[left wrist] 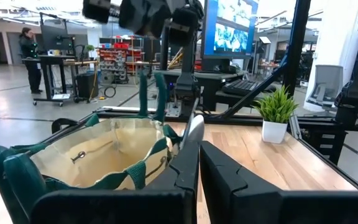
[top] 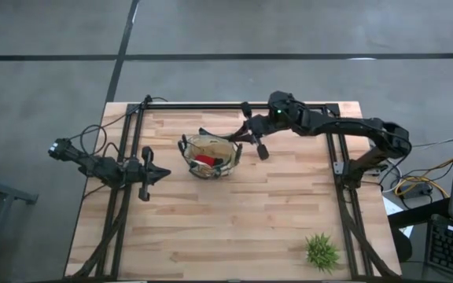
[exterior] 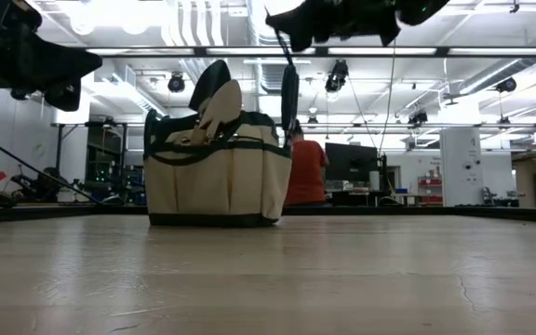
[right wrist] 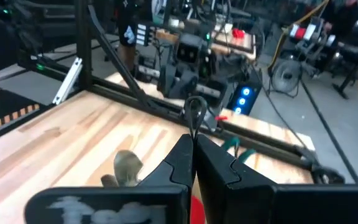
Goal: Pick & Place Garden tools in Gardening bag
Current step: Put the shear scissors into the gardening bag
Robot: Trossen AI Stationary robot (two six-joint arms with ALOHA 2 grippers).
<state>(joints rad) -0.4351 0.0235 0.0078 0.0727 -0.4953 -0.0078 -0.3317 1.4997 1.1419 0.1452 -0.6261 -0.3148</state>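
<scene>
The tan gardening bag [top: 211,155] with dark green trim stands upright on the table's middle, and also shows in the low view [exterior: 217,177]. A red item [top: 204,159] lies inside it. A silver trowel blade [exterior: 221,107] sticks up out of it. My right gripper [top: 250,132] is above the bag's right rim, shut on a dark long tool [top: 260,148]. That tool hangs beside the bag in the low view [exterior: 289,93]. My left gripper [top: 154,173] is shut and empty, left of the bag. My right gripper pinches a thin dark loop [right wrist: 196,115] at the dark tool's upper end between its two shut fingers; the loop sticks out past the fingertips. The tool's broad part [exterior: 289,98] hangs upright below the gripper, clear of the table, close to the bag's right side.
A small green spiky plant [top: 322,251] stands near the table's front right corner. Black frame rails [top: 124,196] run along the table's left, right and far sides. Bare wood lies in front of the bag. A person in red [exterior: 303,172] is in the room behind.
</scene>
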